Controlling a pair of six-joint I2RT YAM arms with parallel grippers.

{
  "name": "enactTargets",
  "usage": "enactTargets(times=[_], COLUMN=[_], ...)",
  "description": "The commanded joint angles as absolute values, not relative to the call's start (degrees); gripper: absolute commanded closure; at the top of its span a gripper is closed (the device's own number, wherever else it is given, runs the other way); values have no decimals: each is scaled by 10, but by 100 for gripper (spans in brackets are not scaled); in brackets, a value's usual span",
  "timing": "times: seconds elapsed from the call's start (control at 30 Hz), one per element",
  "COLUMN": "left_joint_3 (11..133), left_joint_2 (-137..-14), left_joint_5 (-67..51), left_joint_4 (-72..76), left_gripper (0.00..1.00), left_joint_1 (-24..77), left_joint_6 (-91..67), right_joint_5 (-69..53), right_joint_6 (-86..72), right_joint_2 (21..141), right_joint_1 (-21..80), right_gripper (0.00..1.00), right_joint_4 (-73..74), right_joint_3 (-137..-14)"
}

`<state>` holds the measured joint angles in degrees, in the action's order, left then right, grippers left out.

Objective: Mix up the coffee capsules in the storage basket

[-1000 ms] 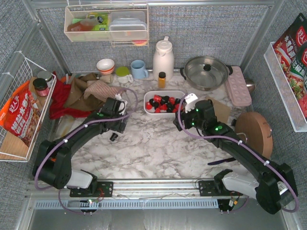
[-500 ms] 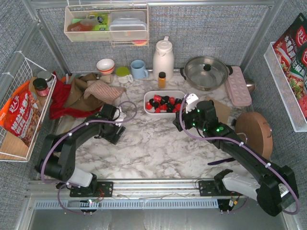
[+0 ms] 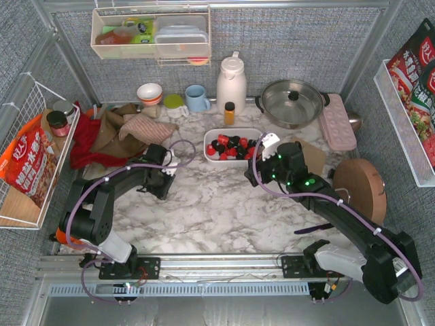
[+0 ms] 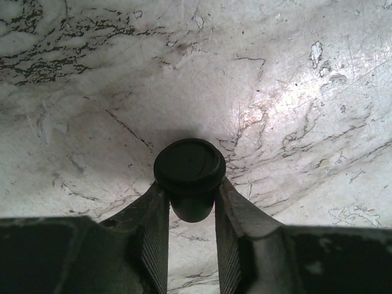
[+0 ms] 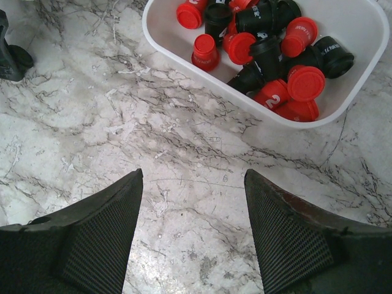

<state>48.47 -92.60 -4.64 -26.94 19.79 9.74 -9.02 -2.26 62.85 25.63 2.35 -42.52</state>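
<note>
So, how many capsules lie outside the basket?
1: a black capsule on the table, gripped by the left gripper, left of the basket. Others may be hidden.

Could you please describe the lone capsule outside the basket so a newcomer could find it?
On the marble table, left of the white storage basket, find the left tool. Between its fingers sits a black capsule, the only one outside the basket.
</note>
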Motion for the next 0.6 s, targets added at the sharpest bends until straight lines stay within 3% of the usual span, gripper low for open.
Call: enactTargets(times=[0.0, 0.33, 0.57], left_joint_3=[469, 591, 704], left_joint_2=[-945, -880, -893], left_joint_5=[-27, -90, -131], left_joint_4=[-226, -220, -89], left_gripper=[72, 74, 73], left_joint_1=[194, 200, 253], left_joint_6=[104, 31, -58], right_joint_5=[-92, -83, -10], right_joint_6=[-25, -26, -35], right_joint_2=[636, 626, 612], right_joint_1=[257, 257, 254], right_gripper=[29, 29, 29], right_joint_4=[7, 11, -7], right_joint_3=[-428, -429, -404])
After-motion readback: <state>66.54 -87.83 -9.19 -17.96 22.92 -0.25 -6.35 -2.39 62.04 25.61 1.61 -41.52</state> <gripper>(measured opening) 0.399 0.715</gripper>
